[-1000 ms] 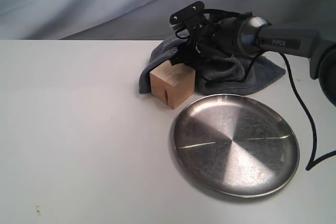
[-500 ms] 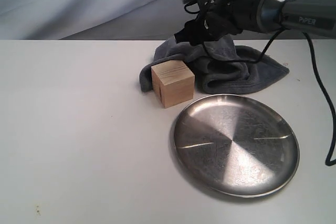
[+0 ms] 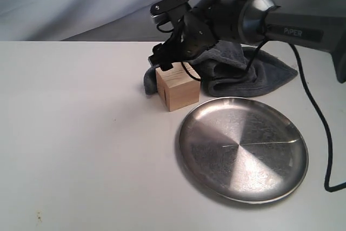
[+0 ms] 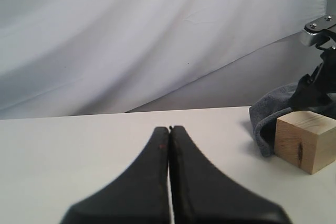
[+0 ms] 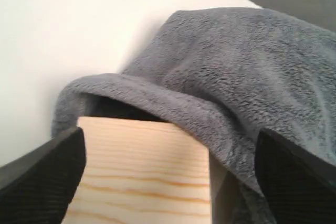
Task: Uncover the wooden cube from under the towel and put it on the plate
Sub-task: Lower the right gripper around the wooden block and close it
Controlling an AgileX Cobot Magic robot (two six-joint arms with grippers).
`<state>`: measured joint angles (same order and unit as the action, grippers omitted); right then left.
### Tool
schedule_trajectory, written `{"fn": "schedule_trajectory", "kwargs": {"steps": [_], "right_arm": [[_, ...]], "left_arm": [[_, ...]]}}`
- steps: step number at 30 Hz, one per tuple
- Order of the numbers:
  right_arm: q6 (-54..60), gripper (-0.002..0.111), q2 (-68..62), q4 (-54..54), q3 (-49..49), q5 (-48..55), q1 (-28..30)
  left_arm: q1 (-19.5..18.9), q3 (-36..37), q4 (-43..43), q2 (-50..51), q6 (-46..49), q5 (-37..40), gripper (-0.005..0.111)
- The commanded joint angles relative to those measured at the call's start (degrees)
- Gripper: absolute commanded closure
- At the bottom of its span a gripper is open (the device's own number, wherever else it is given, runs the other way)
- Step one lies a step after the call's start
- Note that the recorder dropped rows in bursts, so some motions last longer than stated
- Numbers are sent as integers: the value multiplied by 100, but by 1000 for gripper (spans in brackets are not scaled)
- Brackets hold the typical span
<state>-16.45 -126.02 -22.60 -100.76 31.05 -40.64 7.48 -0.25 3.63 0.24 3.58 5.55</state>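
Observation:
The wooden cube (image 3: 177,91) stands uncovered on the white table, its dark slot facing front-left, just left of the plate (image 3: 243,150). The grey-blue towel (image 3: 246,71) lies bunched behind the cube and touches its back. My right gripper (image 3: 167,62) hovers right above the cube, open. In the right wrist view its fingers (image 5: 47,182) stand wide apart either side of the cube's top (image 5: 144,177), with the towel (image 5: 236,77) beyond. My left gripper (image 4: 169,129) is shut and empty, well away from the cube (image 4: 307,140); it is out of the exterior view.
A grey cloth backdrop (image 3: 81,4) hangs behind the table. The right arm's black cable (image 3: 319,128) trails down past the plate's right rim. White tabletop (image 3: 81,144) stretches to the left and front of the cube.
The right gripper rose off the towel, then moved left and down over the cube. The towel now lies behind the cube, leaving its top bare. The cube turned slightly.

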Motion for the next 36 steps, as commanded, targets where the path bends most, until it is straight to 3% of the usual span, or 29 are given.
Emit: {"fn": "schedule_trajectory", "kwargs": {"steps": [1, 8, 19, 26, 36], "right_arm": [[147, 22, 94, 73, -2, 395, -122], [187, 22, 94, 218, -2, 868, -98], [213, 22, 94, 624, -2, 768, 24], [1148, 22, 94, 1665, -2, 611, 192], [1498, 22, 36, 1799, -2, 478, 191]], "left_arm": [[-12, 25, 14, -24, -14, -62, 107], [-12, 25, 14, -24, -14, -62, 107], [-12, 25, 14, -24, -14, -62, 107], [-12, 25, 14, -24, -14, -62, 107], [-12, 25, 14, -24, -14, -62, 107]]}}
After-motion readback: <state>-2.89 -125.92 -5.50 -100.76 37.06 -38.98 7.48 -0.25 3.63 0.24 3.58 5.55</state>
